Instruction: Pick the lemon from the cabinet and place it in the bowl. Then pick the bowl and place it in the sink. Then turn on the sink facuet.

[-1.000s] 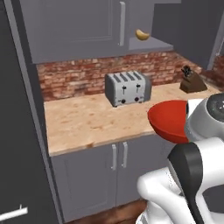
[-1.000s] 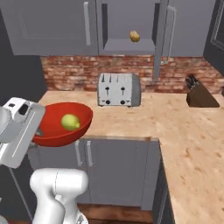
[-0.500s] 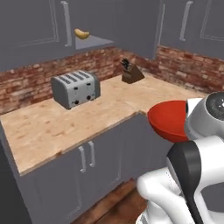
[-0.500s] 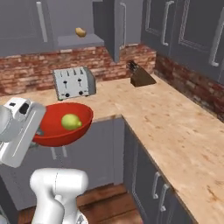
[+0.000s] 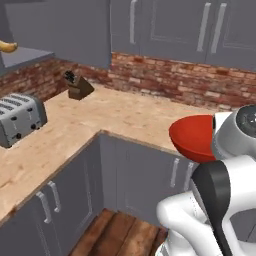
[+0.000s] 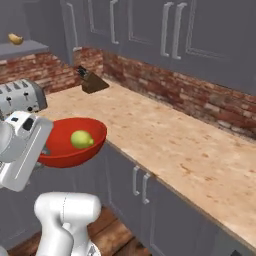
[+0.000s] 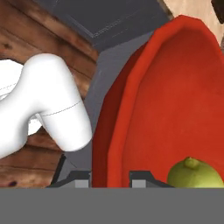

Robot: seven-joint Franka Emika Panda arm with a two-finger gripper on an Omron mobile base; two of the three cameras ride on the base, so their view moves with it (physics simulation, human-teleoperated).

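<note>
Gripper point(image 7: 111, 175) clamps the bowl point(image 6: 70, 150) rim, lemon point(image 6: 82, 139) inside

Landmark: bowl point(image 6: 75, 145). Lemon point(image 6: 81, 139) lies in the bowl; in the hand view it sits low inside, against the wall. Bowl is off the counter point(image 6: 165, 145), held up in front of its corner, above the floor units point(image 5: 135, 175). Gripper point(image 7: 110, 178) sits at the bowl's near rim, one finger on either side of the wall. Toaster point(image 6: 20, 97) stands on the counter behind and left of the bowl. Knife block point(image 6: 90, 82) stands farther behind, against the brick wall point(image 6: 165, 90). Pastry-like item point(image 6: 16, 38) lies on the cabinet point(image 6: 25, 48) shelf, above the toaster.
</note>
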